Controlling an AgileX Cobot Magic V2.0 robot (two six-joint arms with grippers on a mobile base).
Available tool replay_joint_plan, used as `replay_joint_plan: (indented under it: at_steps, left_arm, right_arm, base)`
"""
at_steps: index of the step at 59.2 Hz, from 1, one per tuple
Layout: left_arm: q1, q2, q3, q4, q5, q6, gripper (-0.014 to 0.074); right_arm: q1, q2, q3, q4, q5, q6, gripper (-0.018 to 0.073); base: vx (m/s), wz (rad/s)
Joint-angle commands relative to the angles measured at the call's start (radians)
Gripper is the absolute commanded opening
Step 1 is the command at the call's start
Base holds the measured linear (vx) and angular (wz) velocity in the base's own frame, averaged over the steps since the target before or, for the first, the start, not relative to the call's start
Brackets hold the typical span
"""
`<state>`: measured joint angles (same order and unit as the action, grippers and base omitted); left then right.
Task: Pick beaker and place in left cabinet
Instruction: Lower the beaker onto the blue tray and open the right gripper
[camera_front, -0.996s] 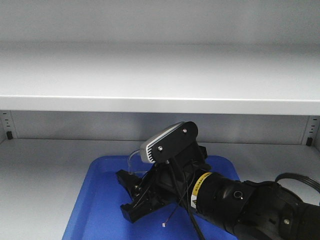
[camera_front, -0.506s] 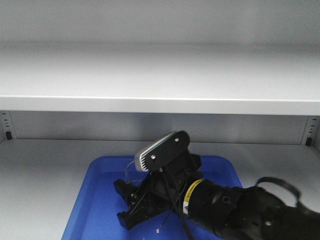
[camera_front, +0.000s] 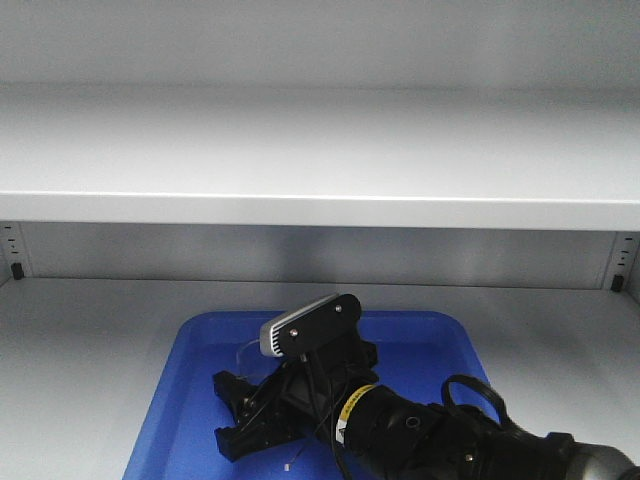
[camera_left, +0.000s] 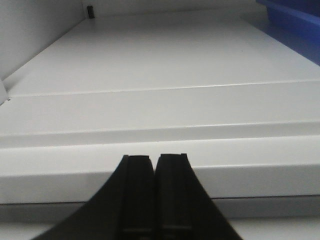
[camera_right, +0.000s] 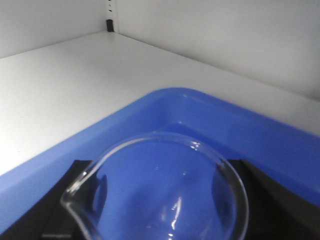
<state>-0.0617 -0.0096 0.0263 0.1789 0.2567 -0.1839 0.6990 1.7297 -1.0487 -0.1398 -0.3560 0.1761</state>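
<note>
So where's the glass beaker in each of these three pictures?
Front view: beaker low centre, rim showing over the blue tray.
Left wrist view: not in it; only the tray's corner, top right.
Right wrist view: fills the bottom, tray behind it.
Shared landmark: the blue tray.

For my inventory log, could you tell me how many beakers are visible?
1: the beaker, held in the right end effector over the blue tray; the arm could hide others.
</note>
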Motion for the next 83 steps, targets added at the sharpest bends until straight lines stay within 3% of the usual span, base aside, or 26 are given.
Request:
replay_joint_plan:
  at_steps: [1, 19, 30, 51, 58, 83]
  left_arm:
    - [-0.001, -0.017, -0.009, -0.005, -0.08, -0.003, 0.0004]
    - [-0.001, -0.017, -0.009, -0.005, -0.08, -0.003, 0.0004]
    - [-0.001, -0.017, -0.009, -0.005, -0.08, -0.003, 0.0004]
    - [-0.001, -0.017, -0.009, -0.005, -0.08, -0.003, 0.0004]
    - [-0.001, -0.017, -0.009, -0.005, -0.08, -0.003, 0.0004]
    - [-0.001, -0.017, -0.009, -0.005, -0.08, -0.003, 0.0004]
  right_arm:
    - [-0.003, -0.031, -0.033, 0.043, -0.089, -0.01, 0.0057]
    - [-0.003, -0.019, -0.033, 0.055, -0.083, -0.011, 0.0077]
    - [-0.003, -0.019, -0.033, 0.055, -0.083, -0.011, 0.0158]
    - [-0.003, -0.031, -0.033, 0.052, -0.083, -0.011, 0.0571]
    - [-0.003, -0.069, -0.033, 0.052, -0.065, -0.011, 0.0661]
    - [-0.003, -0.187, -0.033, 0.044, 0.087, -0.013, 0.0652]
  base:
    - [0.0, 0.0]
    - [0.0, 0.0]
    - [0.0, 0.0]
    - [0.0, 0.0]
    - [0.0, 0.0]
    - [0.0, 0.0]
